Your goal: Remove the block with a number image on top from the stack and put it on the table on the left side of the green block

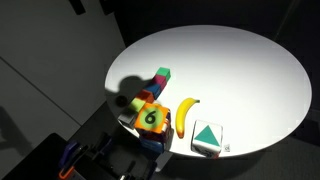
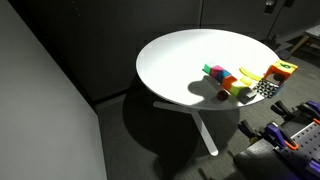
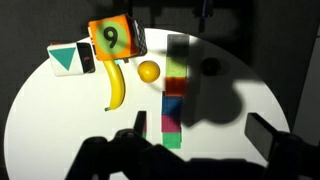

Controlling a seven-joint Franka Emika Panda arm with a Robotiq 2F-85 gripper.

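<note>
**ITEM 1: block w/ number image** (image 1: pixel 152 117). Green face, black "6", orange-red sides. Loc: on top of the stack (image 1: pixel 150 138), well apart from the gripper and not under it.

**ITEM 2: gripper** (image 3: pixel 190 148). Released, fingers spread wide, nothing btwn them. Hangs high over the table (image 1: pixel 250 60), touching nothing.

**ITEM 3: green block** (image 1: pixel 162 74). End piece of a short row of coloured cubes (image 3: pixel 174 104). In wrist view it's the cube nearest the gripper, approx. btwn the fingers.

**ITEM 4: banana** (image 1: pixel 186 115) and white cube w/ green triangle (image 1: pixel 207 137). Both just beside the stack, farther from the gripper than the row.

**STATUS (judged):** nothing done yet. Left to do: approach, grasp, lift off stack, carry, set down beside green block. Bare table shows next to the green block, so there looks to be room.

**VIEW DIFFS:**
- Wrist view shows the spread fingers. It also gives the clearest look at an orange ball (image 3: pixel 148 71) btwn banana and row. The digit reads inverted there.
- In an exterior view the block w/ number image (image 2: pixel 282 70) shows side-on, raised above the row and near the table rim.
- In both exterior views the gripper itself can't be made out.
</note>
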